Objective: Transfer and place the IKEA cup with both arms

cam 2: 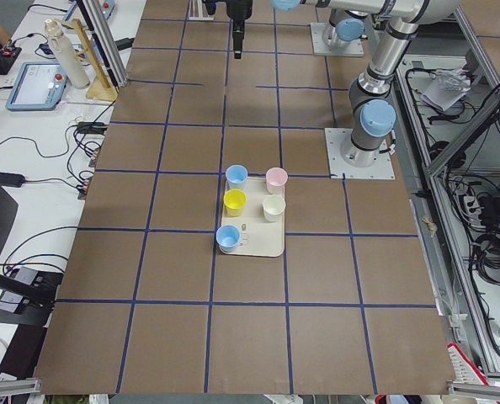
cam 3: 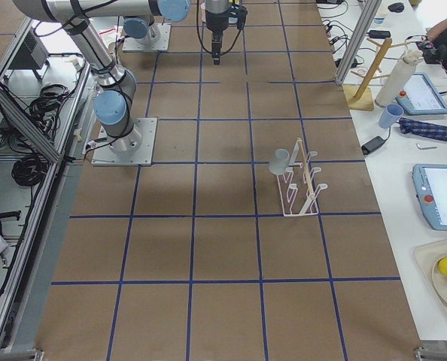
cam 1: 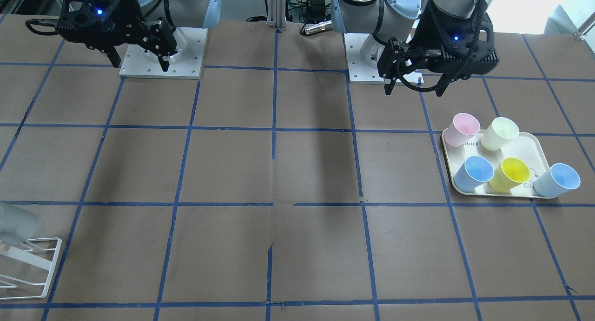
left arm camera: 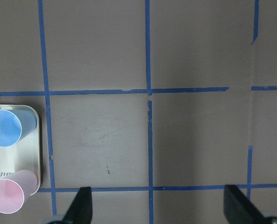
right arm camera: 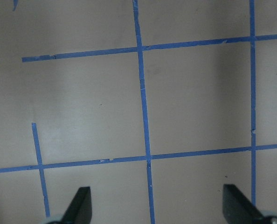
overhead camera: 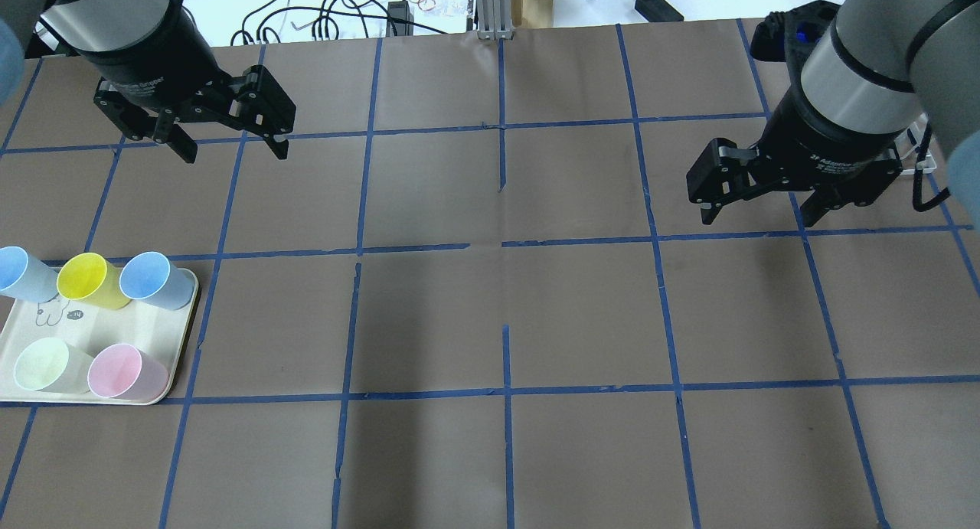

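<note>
The grey IKEA cup sits tilted on a white wire rack at the table's edge on my right side. It also shows in the exterior right view. My right gripper is open and empty, hanging high above the table, well apart from the cup; it also shows in the front-facing view. My left gripper is open and empty, high above the table on the same side as the tray; it also shows in the front-facing view. Both wrist views show bare table between open fingertips.
A cream tray on my left side holds a pink cup, a pale yellow-green cup, a yellow cup and light-blue cups. Blue tape lines grid the brown table.
</note>
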{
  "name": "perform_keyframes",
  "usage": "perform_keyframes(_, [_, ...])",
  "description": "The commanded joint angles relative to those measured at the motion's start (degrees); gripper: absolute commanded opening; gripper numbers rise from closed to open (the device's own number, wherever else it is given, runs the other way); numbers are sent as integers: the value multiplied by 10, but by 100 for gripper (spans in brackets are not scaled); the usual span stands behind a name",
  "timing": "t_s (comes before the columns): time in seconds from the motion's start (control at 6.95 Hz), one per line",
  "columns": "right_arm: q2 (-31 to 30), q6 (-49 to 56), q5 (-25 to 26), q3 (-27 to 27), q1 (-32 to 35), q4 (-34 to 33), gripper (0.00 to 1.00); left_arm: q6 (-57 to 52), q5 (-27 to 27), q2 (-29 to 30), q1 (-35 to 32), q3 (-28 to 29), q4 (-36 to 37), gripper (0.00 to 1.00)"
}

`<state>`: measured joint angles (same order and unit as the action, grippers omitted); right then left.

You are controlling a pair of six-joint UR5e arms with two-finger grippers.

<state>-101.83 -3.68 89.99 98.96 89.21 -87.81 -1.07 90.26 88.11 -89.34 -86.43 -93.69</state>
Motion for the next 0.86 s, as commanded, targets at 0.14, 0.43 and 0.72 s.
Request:
perform_keyframes(0.14, [1, 0, 0, -1, 0, -3, 100, 0, 0, 0, 0, -1, 0, 100])
perform_keyframes(0.43, [1, -1, 0, -1, 0, 1, 100, 1, 1, -1, 0, -4, 3, 100])
perform_keyframes(0.72, [2, -11, 1, 0, -1, 2, 100, 3, 2, -1, 0, -4, 3, 100])
